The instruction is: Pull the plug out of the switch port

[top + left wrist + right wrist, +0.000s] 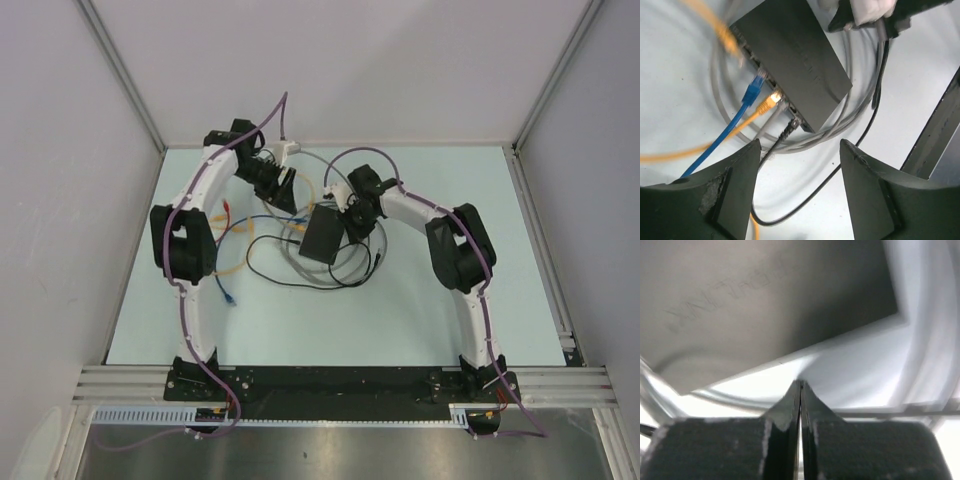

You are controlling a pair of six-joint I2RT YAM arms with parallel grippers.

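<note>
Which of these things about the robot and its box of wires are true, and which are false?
1. The left hand is open and nothing is between its fingers. True.
2. The right hand is wide open. False: it is shut tight, with no gap showing.
3. The switch is a white box. False: it is a flat black box.
4. A blue cable and a yellow cable end at the socket side of the switch. True.
</note>
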